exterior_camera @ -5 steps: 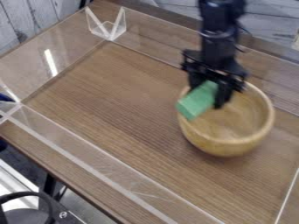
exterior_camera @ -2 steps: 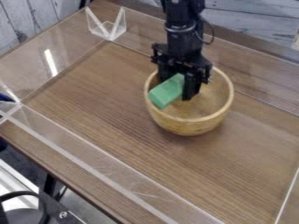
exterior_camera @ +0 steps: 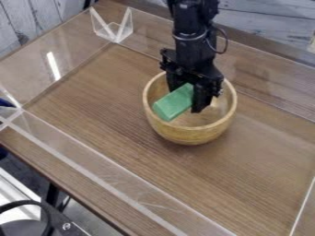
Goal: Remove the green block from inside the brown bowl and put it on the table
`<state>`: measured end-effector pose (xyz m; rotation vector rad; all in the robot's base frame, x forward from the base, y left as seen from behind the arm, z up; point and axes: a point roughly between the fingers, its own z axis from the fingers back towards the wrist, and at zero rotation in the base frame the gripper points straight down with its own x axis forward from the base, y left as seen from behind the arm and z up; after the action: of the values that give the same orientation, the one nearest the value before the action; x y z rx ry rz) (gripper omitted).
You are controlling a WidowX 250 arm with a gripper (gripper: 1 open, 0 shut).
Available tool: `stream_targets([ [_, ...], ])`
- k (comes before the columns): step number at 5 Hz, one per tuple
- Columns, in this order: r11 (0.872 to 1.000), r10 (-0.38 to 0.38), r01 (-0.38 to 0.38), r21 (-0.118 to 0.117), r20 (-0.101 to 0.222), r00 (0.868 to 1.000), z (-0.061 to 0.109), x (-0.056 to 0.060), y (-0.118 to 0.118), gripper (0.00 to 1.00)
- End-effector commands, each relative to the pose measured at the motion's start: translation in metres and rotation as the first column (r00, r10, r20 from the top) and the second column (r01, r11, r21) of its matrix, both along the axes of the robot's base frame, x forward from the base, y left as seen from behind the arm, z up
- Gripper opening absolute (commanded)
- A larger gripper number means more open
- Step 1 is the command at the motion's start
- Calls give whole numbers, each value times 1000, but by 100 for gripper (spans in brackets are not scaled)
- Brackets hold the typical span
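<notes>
The gripper (exterior_camera: 190, 86) points straight down over the bowl (exterior_camera: 191, 128), its black fingers (exterior_camera: 207, 89) partly closed and reaching down inside the rim. Between them sits the upper end of the block (exterior_camera: 171, 104), so the gripper appears to be clamped on it, though the exact contact between pads and block is hard to make out at this size. The block is tilted, its upper end up at the fingers and its lower end pointing toward the bowl's left inner wall; it lies within the bowl's rim, and whether its lower corner touches the wood cannot be told. The arm (exterior_camera: 191, 23) rises dark and upright from the gripper and leaves the picture at the top edge. The bowl is round, light tan and thick-walled, and it stands on the table (exterior_camera: 99, 120) to the right of the middle, nearer the far edge than the near one. The table is brown wood grain, with its left and near stretches bare. Low clear walls (exterior_camera: 74, 157) run along its edges, catching pale reflections along the left side and the near side. At the far left corner a small clear bracket (exterior_camera: 113, 25) stands upright beside the wall, well apart from the bowl. Beyond the near edge some dark gear (exterior_camera: 31, 221) shows at the bottom left.
</notes>
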<state>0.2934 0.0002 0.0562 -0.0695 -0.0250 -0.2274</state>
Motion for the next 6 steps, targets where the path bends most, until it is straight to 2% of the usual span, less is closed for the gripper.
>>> stream_targets([
  [1,999,-43,44,-21,47,998,7,4,-2,0],
  [3,991,-112,113,-66,24,993,25,-8,-23,0],
  [5,995,-79,80,-58,13,997,29,-5,-29,0],
  [6,995,-64,64,-71,7,998,24,-1,-31,0],
])
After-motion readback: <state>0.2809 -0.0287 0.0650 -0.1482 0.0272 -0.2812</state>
